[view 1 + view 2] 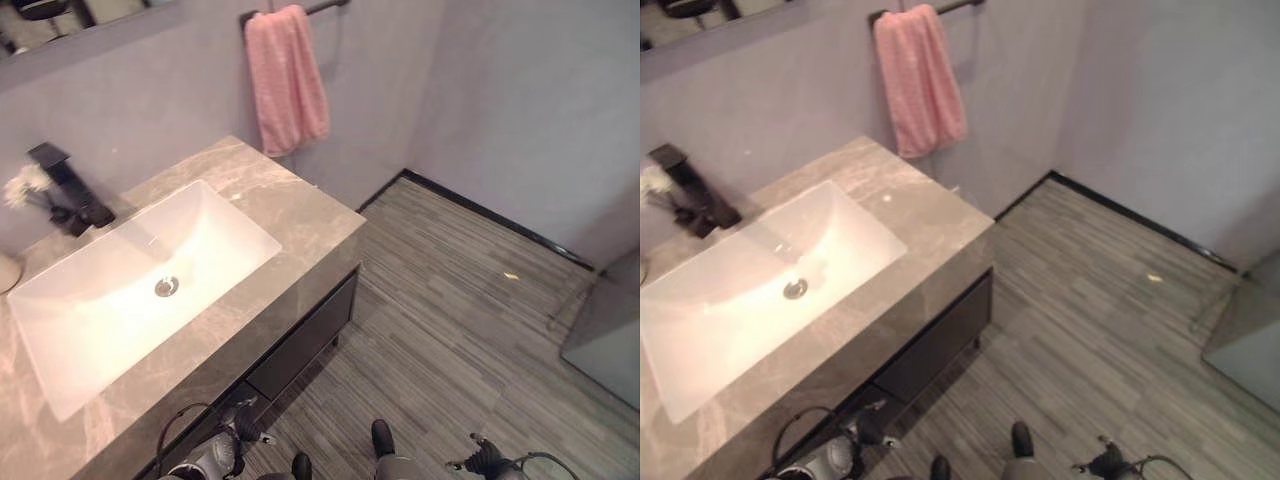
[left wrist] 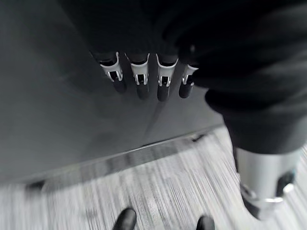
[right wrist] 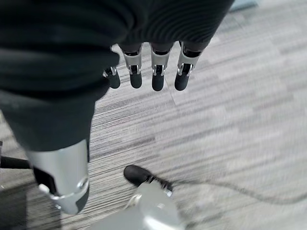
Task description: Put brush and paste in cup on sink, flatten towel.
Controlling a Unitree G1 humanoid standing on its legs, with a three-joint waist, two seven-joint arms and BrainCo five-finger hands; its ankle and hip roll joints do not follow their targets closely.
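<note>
From the left eye view, the grey marble counter (image 1: 300, 215) is carrying a white sink (image 1: 140, 290) with a black faucet (image 1: 70, 190) at its back edge, and a pale rounded thing, perhaps the cup (image 1: 6, 272), is peeking in at the far left. I cannot make out a brush or paste anywhere on the counter. The pink towel (image 1: 287, 78) is hanging bunched and narrow over the black rail (image 1: 320, 8) on the wall, well apart from both hands, the left hanging low by the dark cabinet front (image 1: 300, 340), the right over open floor.

The right eye view is showing the same layout, with the towel draping in folds rather than lying spread.

In the left wrist view, the left hand (image 2: 148, 79) is dangling with its fingers straight and relaxed, holding nothing, just beside the cabinet.

In the right wrist view, the right hand (image 3: 144, 72) is hanging over the striped floor (image 3: 230, 120), fingers likewise loose and empty.

Judging from this, nothing is started yet. To do the towel step well, a hand should be rising to the rail, taking the cloth near one edge and drawing it sideways along the bar so the folds open evenly, without tugging it off.
</note>
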